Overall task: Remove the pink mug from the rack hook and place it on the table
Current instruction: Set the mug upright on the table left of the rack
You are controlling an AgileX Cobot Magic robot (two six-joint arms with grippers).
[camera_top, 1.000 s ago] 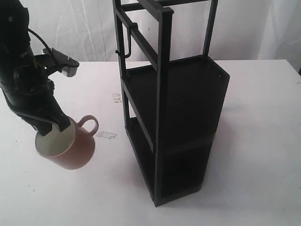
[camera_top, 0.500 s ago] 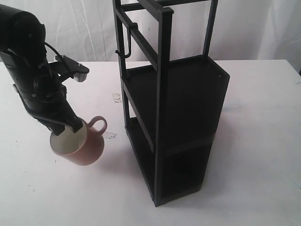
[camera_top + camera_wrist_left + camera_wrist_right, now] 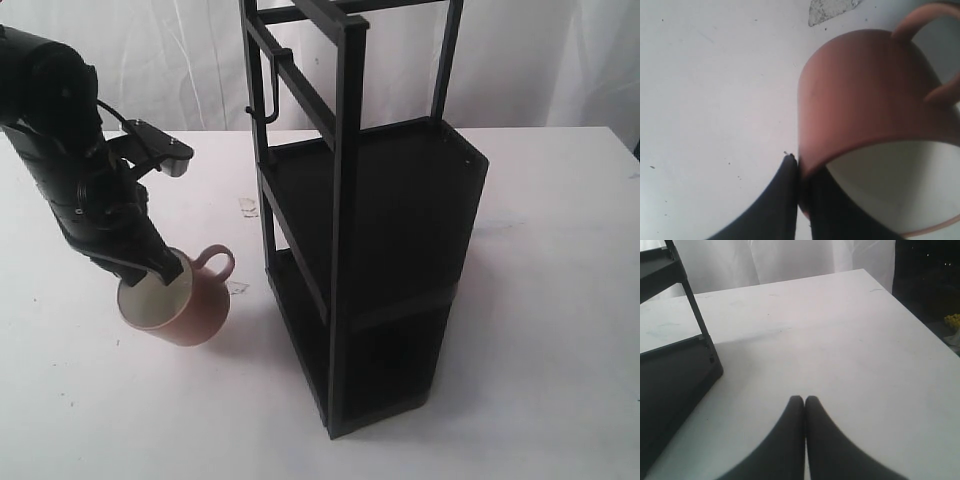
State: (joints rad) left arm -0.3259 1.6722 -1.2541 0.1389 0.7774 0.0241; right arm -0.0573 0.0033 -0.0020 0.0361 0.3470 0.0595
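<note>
The pink mug (image 3: 190, 305) is tilted, its cream inside facing the camera, held low over the white table (image 3: 90, 400) left of the rack. My left gripper (image 3: 160, 272) is shut on the mug's rim, one finger inside and one outside. In the left wrist view the pink mug (image 3: 865, 95) fills the right half of the frame, with my left gripper (image 3: 801, 170) pinching its rim. The rack hook (image 3: 268, 85) hangs bare from the top bar of the black rack (image 3: 370, 230). Over bare table, my right gripper (image 3: 804, 400) stays shut on nothing.
The tall black two-shelf rack stands mid-table, close to the right of the mug. A small clear scrap (image 3: 238, 287) lies on the table between mug and rack, another scrap (image 3: 248, 206) farther back. The table's edge (image 3: 920, 320) shows in the right wrist view.
My left arm has carried the mug to the right, toward the rack, and lower toward the table. The right gripper has not moved.
</note>
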